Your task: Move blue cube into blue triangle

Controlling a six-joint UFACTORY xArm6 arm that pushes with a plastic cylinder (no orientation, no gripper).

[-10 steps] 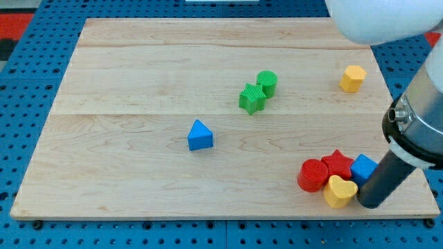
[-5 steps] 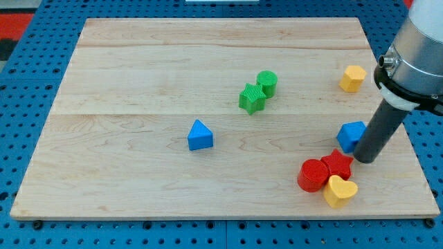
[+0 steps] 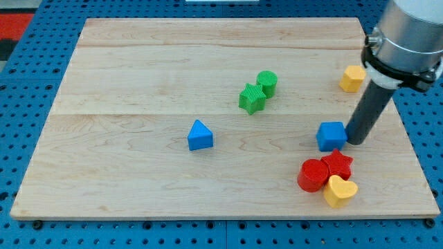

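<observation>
The blue cube (image 3: 331, 135) lies on the wooden board (image 3: 138, 69) at the view's right, just above the red star. My tip (image 3: 356, 140) touches the cube's right side. The blue triangle (image 3: 200, 135) lies near the board's middle, far to the left of the cube. The dark rod rises from the tip toward the view's top right.
A red star (image 3: 338, 164), a red cylinder (image 3: 313, 175) and a yellow heart (image 3: 340, 191) cluster just below the cube. A green star (image 3: 252, 98) and a green cylinder (image 3: 266, 82) sit above the middle. A yellow hexagon block (image 3: 353, 78) lies at the right, above the rod.
My tip has pushed the blue cube up out of the red and yellow cluster, then leftward. The cube has moved from the cluster's right to above the red star.
</observation>
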